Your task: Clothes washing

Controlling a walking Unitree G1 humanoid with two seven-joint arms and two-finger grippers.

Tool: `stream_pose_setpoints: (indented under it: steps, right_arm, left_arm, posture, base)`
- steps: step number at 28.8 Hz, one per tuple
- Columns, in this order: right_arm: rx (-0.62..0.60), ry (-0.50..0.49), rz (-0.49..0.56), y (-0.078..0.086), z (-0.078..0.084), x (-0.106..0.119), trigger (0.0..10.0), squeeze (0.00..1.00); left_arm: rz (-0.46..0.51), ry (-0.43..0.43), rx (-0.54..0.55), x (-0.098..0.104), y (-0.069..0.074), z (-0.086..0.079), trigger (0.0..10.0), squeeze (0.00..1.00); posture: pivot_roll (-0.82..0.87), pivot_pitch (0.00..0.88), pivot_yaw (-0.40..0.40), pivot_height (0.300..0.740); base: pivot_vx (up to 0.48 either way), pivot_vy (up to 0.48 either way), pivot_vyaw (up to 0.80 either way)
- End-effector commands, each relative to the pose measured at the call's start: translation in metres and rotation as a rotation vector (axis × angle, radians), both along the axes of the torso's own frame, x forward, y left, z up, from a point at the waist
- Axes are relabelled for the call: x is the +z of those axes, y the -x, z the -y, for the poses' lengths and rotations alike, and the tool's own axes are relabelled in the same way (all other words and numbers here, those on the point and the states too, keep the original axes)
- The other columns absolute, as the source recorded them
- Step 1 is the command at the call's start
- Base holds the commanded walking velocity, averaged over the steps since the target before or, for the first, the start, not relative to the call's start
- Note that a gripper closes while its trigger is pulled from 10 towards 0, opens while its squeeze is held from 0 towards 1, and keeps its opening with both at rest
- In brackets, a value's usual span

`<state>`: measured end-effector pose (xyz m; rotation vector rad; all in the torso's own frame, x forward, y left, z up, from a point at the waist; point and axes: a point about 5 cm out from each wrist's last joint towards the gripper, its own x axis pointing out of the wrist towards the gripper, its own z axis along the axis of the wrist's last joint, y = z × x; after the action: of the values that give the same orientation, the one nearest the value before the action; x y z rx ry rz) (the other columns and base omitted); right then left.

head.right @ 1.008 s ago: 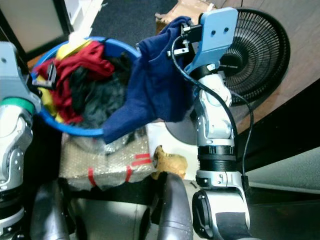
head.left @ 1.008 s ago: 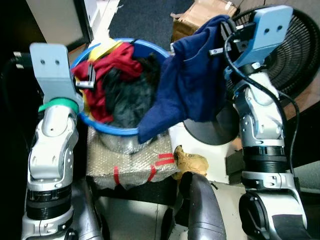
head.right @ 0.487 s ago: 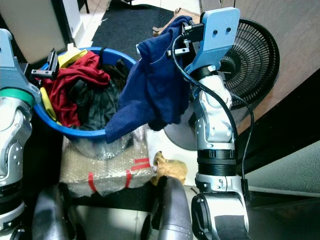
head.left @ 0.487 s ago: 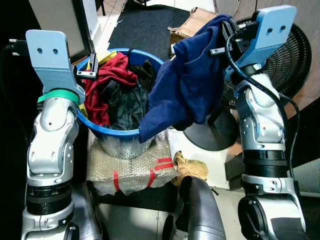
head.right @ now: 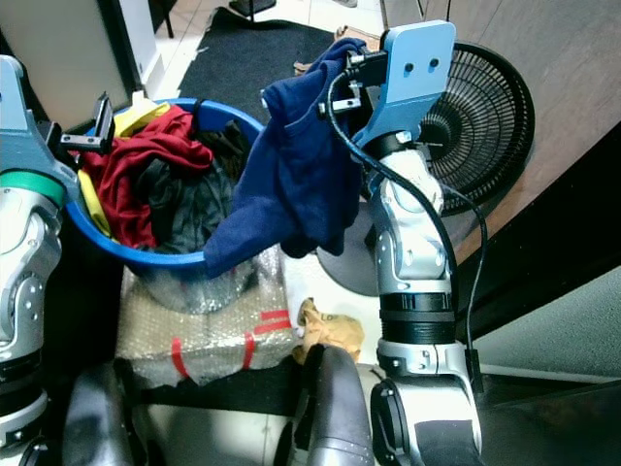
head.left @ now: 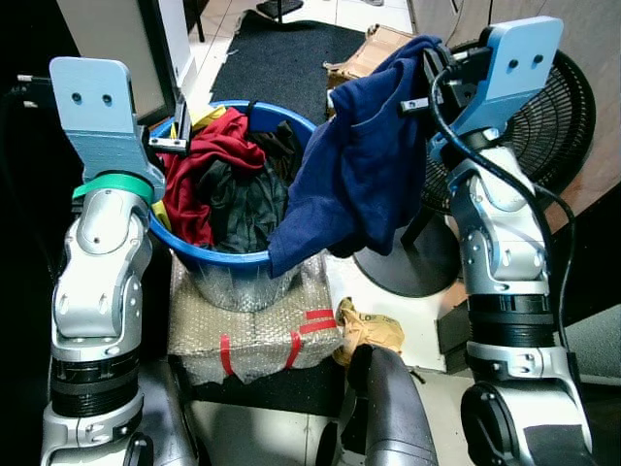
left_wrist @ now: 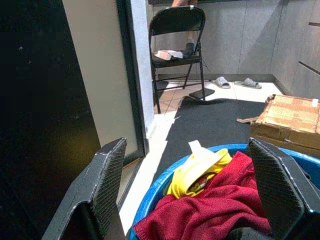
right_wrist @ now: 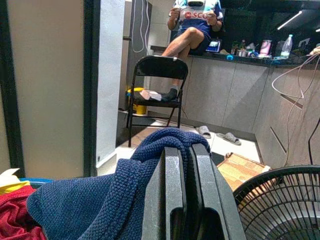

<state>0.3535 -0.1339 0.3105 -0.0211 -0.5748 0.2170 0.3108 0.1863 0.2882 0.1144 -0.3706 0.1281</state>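
2 grippers are raised over the laundry, and I describe the scene from the robot's left side to its right. The left gripper (left_wrist: 182, 195) hovers above the left rim of the blue basket (head.left: 215, 255), its 2 black fingers spread wide with nothing between them. Under it, the basket stands on a block wrapped in bubble film (head.left: 254, 322) and is full: a red garment (head.left: 199, 167) on the left side, a yellow piece (left_wrist: 200, 167) at the far rim, and dark clothes (head.left: 245, 199) in the middle. Next comes the navy garment (head.left: 354, 175), lifted out of the basket; its top fold is pinched in the right gripper (right_wrist: 186, 180), whose fingers are pressed together on the cloth, and the rest hangs down freely, the lowest corner reaching the basket's near rim. Behind and to the right stands a black floor fan (head.left: 543, 121), just beside the hanging cloth. I judge that this garment is soft, light and not fragile, a knitted or fleece textile by its surface in the right wrist view. It will sag and swing, so it can brush the fan or catch on the basket rim. A thick fold grips better than 1 thin edge, which may slip. The present hold on a bunched fold looks secure. In the right wrist view a person (right_wrist: 192, 27) sits on the counter beyond a folding chair (right_wrist: 155, 87).
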Motion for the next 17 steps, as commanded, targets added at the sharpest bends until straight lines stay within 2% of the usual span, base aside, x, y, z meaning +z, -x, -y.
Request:
stream_pose_setpoints:
  steps: [1,5,17]
  right_arm:
    - [-0.011,-0.02,0.017,0.0039,0.0037,0.0024,10.0,0.0]
    - [-0.013,-0.021,0.013,0.0038,0.0043,0.0019,10.0,0.0]
    - [-0.012,-0.022,0.009,0.004,0.0042,0.0008,10.0,0.0]
  left_arm:
    - [0.003,-0.009,0.001,-0.0003,-0.0008,-0.0006,10.0,0.0]
    - [0.002,-0.007,0.002,-0.0006,-0.001,-0.0004,10.0,0.0]
    - [0.0,-0.006,0.001,-0.0012,-0.0009,-0.0003,10.0,0.0]
  posture:
    - [0.06,0.062,-0.049,0.48]
    - [0.07,0.064,-0.05,0.51]
    - [0.07,0.064,-0.048,0.545]
  base:
    - [0.0,0.0,0.0]
    - [0.0,0.0,0.0]
    - [0.0,0.0,0.0]
